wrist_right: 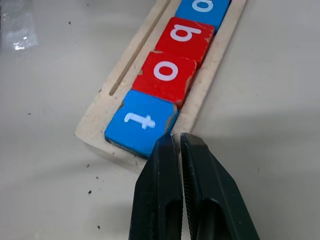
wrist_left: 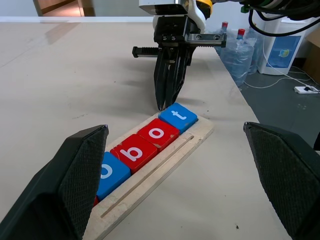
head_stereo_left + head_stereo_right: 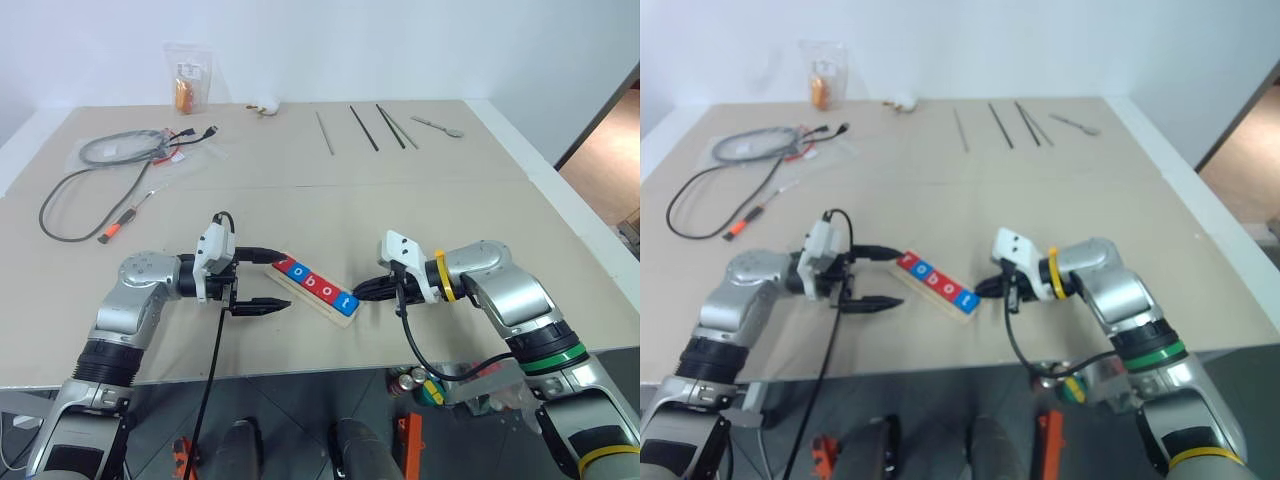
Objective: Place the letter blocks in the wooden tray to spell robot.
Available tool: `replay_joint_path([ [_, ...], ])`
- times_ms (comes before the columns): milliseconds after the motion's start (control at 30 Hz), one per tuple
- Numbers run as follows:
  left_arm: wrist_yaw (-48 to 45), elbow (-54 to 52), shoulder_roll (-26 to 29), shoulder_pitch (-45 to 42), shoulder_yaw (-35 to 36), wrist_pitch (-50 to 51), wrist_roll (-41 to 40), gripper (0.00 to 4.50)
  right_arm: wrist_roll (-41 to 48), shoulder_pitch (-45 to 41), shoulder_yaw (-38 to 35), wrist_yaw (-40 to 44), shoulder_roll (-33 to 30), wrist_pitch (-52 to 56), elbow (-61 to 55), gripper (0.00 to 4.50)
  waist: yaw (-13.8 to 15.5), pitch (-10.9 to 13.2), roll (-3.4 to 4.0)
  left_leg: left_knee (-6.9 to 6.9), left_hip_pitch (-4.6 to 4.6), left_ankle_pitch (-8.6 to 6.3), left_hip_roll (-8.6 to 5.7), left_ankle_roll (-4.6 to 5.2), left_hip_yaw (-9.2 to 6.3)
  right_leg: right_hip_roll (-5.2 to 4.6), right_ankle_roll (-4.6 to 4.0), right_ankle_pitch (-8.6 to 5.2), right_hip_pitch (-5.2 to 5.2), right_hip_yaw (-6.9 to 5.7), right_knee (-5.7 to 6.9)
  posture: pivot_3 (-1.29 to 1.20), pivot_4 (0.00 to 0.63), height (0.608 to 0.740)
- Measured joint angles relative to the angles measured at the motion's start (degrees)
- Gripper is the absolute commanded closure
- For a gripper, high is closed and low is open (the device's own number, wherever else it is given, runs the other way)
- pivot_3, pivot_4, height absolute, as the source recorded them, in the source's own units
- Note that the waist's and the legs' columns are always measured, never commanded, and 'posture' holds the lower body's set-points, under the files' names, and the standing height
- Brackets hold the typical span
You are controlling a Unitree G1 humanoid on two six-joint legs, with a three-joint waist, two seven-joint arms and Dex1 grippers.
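The small flat square letter blocks [image 2: 150, 140], red and blue painted wood with white lowercase letters, lie in a row in the long pale wooden tray [image 3: 318, 288], which sits slantwise on the beige counter [image 3: 330, 200] between the two arms. The row reads r, o, b, o, t, with the blue t block [image 1: 141, 122] at the tray's end nearest the right arm.

They look light, rigid and smooth-faced, with chipped paint at the corners. They would likely skid under a sideways nudge, and the tray itself may shift. A pinch across two opposite side edges seems the safest hold, since the faces offer no purchase.

The right claw [image 1: 175, 141] has its fingers pressed together, tips at the corner of the t block, holding nothing. The left claw [image 3: 262, 282] stands spread wide around the tray's other end, empty.
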Motion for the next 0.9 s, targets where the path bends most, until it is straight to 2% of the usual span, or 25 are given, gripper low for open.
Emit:
replay_joint_path([
  [367, 0.49, -0.05, 0.05, 0.02, 0.10, 0.04, -0.09, 0.00, -0.10, -1.35, -0.09, -0.41, 0.09, -0.57, 1.42, 4.35, -0.02, 0.00, 0.00, 0.00, 0.00, 0.00, 0.00, 0.00, 0.01, 0.00, -0.01, 0.01, 0.00, 0.01, 0.00, 0.00, 0.150, 0.740],
  [567, 1.76, -0.76, 1.07, 0.33, 1.88, 2.13, -1.20, 0.00, 5.01, -2.76, -7.20, 0.06, -3.27, 2.57, -0.52, 4.35, 0.08, 0.00, 0.00, -0.02, -0.02, 0.00, 0.00, 0.00, 0.00, -0.01, 0.05, -0.05, 0.00, 0.01, 0.00, 0.00, 0.150, 0.740],
  [733, 4.33, -1.59, 4.42, 0.97, 2.57, 9.89, -1.99, 0.00, 9.38, 5.00, -11.64, 0.97, -7.93, 5.42, -9.36, 4.35, 0.15, 0.00, -0.01, -0.06, -0.02, -0.09, 0.00, -0.11, -0.04, -0.01, 0.08, -0.20, 0.01, -0.01, 0.00, 0.00, 0.150, 0.740],
  [900, 8.65, -3.38, 6.20, 2.72, 6.47, 17.03, -5.08, 0.00, 13.71, 14.78, -18.51, -2.55, -10.44, 9.56, -17.56, 4.35, -0.05, 0.00, 0.00, -0.03, -0.01, -0.09, 0.01, -0.11, -0.03, -0.01, 0.05, -0.15, 0.00, 0.00, 0.01, 0.00, 0.150, 0.740],
])
